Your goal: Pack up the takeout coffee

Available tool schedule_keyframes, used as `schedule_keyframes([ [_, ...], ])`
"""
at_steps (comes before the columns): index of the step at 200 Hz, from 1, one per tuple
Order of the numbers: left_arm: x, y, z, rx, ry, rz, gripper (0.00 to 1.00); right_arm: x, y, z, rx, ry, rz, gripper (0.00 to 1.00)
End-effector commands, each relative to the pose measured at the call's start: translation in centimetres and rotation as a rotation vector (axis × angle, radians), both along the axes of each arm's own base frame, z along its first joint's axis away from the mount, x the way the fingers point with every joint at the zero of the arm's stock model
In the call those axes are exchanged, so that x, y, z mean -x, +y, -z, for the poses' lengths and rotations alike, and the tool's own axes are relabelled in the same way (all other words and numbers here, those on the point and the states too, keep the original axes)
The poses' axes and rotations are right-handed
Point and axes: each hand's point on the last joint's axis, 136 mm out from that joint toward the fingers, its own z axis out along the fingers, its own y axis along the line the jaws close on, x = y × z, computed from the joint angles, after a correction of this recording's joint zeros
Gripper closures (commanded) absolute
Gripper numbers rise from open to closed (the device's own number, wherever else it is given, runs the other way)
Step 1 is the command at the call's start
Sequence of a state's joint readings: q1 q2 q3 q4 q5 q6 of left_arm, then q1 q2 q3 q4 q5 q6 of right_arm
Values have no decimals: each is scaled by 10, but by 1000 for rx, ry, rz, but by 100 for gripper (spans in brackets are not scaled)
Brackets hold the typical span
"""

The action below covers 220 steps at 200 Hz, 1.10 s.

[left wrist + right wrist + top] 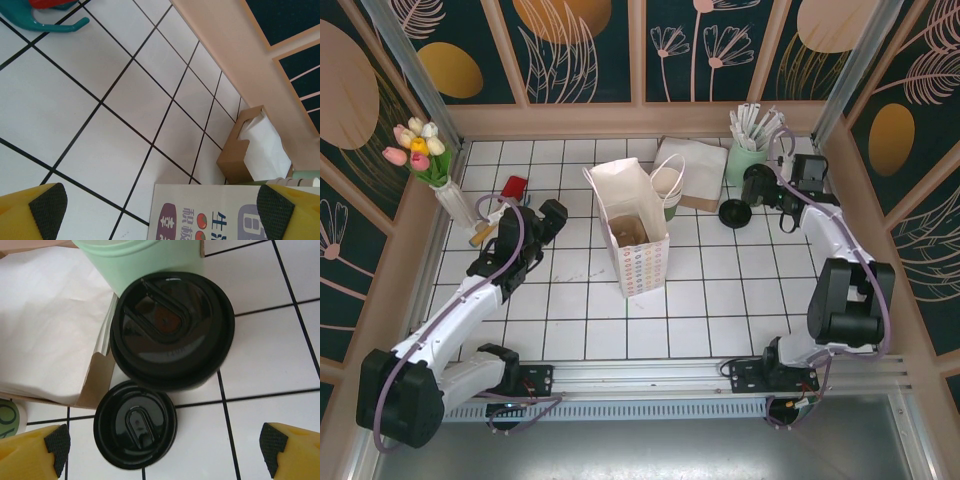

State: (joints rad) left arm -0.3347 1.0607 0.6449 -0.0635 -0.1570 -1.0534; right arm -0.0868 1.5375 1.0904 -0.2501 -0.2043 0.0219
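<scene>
While both arms reach out over the tiled counter (720, 290), your left gripper (161, 207) has its fingers spread wide, with the printed side of the white paper bag (642, 262) low between them. Your right gripper (165, 447) is spread just as wide above a loose black lid (135, 426) that lies flat on the tiles. Just past it sits a second, raised black lid (172, 330); from above you can't tell whether a cup or a stack carries it.

The bag stands upright mid-counter, mouth open. A stack of green-and-white paper cups (672, 208) stands outside it, just behind its far right corner and in front of the napkin box (692, 172), clear of both grippers. Farther back, beside the napkins, is the mint pot of straws (747, 158). A vase of tulips (442, 195) stands at the far left.
</scene>
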Motion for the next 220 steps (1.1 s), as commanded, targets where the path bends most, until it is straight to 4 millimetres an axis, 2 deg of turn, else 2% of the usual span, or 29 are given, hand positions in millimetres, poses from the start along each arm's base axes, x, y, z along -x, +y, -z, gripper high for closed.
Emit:
schedule_keyframes([
  [1, -3, -3, -3, 24, -9, -9, 1, -23, -2, -14, 12, -71, -42, 1],
  [23, -4, 1, -5, 11, -31, -24, 1, -33, -4, -8, 4, -64, -42, 1],
  [67, 0, 9, -26, -34, -170, -16, 1, -47, -2, -8, -29, -86, -46, 1],
  [102, 5, 19, -19, -97, -124, -46, 1, -55, -5, 0, -20, -65, -38, 1],
  [135, 4, 17, -14, -79, -105, -46, 1, -64, -9, 8, -7, -37, -29, 1],
  [208, 7, 25, -18, -103, -137, -75, 1, -71, -12, 25, -13, -6, -6, 1],
  [220, 8, 25, -18, -104, -144, -74, 1, -73, -10, 29, -23, 0, -12, 3],
])
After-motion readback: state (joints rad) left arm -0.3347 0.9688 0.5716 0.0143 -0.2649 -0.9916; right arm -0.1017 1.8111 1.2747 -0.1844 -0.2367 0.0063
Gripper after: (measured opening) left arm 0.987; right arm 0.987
